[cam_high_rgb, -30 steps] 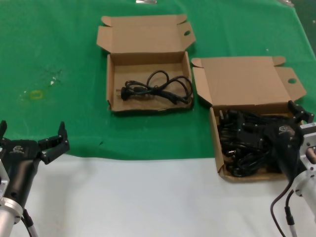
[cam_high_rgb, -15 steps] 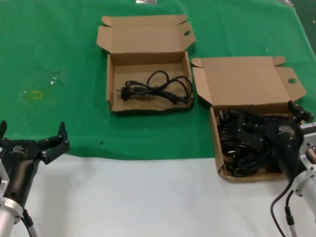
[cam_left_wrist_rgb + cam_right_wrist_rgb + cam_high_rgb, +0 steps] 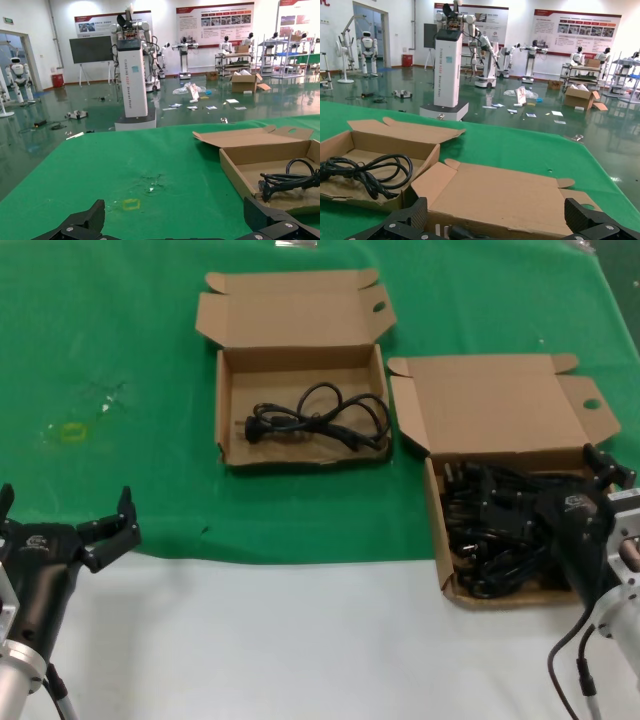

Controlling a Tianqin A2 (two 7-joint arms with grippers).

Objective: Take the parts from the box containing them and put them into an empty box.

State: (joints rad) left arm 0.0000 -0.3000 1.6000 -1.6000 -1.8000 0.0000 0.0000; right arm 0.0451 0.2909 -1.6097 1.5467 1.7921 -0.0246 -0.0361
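Right claw [image 3: 598, 480]: lowered over the near right part of the full box [image 3: 436, 502], its dark body covering much of the contents; both fingers spread wide in the right wrist view, nothing seen between them, and whether the tips touch the cords cannot be told. Full box: shallow brown corrugated tray on the right of the worktop [image 3: 120, 330], hinged lid [image 3: 495, 405] laid back, round hole in the lid's side flap; near right corner hidden behind the arm. Contents: heap of cords [image 3: 490, 520], black rubber, chunky plugs, so tangled that a count cannot be made; in the right wrist view only a sliver of them shows under the lid. Second box [image 3: 225, 400]: twin tray, farther off and to the left of the first, just beside it, lid open away from the robot, same round hole. Contents: single cord [image 3: 320, 418], black, thin cable looped loosely, plug end pointing left, lying flat on the tray floor; partly cut off at the edge in the left wrist view. Left claw [image 3: 68, 532]: raised at the near left, over the boundary of green cloth and bare white worktop, well apart from both boxes, fingers splayed wide, holding nothing.
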